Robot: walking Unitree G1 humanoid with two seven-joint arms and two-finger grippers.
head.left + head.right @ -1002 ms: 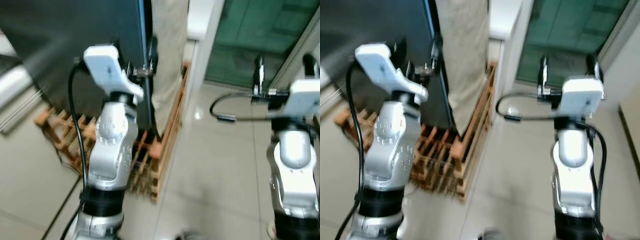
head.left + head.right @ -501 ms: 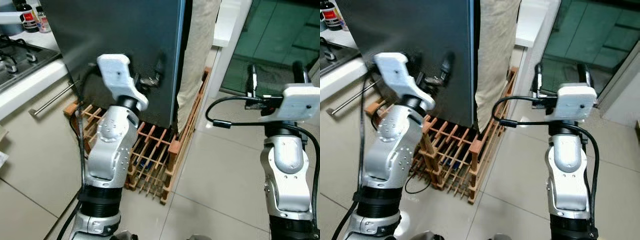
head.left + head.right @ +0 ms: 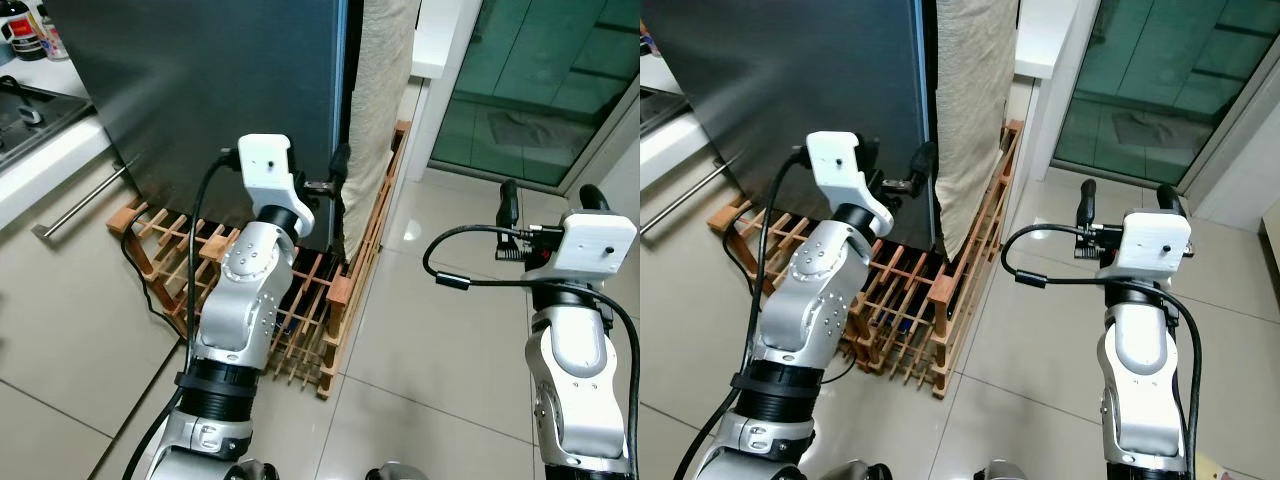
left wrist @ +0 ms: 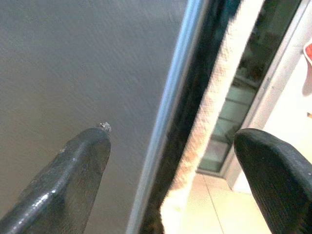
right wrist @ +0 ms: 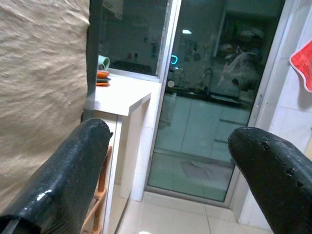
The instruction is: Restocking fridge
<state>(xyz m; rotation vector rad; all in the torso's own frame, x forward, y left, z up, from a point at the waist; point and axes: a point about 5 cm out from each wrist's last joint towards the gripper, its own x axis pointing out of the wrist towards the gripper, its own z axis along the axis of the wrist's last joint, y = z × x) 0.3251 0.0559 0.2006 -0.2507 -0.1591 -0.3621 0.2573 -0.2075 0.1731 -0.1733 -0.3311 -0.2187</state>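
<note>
Head views are evenly lit, soft indoor light, sharp, no motion blur. Floor tiles (image 3: 450, 340) are glossy, with a bright glare spot at center near the white post. Fridge door (image 3: 200, 90) is matte dark, upper left, with faint gradient and a pale sheen along its edge. Soft shadows lie under the wooden rack (image 3: 300, 300). Mild wide-angle bend shows at frame edges. In the left wrist view, fingers (image 4: 63, 185) are fairly sharp in the lower corners, with small highlights; the door surface looks grainy. In the right wrist view, the glass door (image 5: 214, 97) carries reflections and a lamp glint at upper center; the fingers are soft.
</note>
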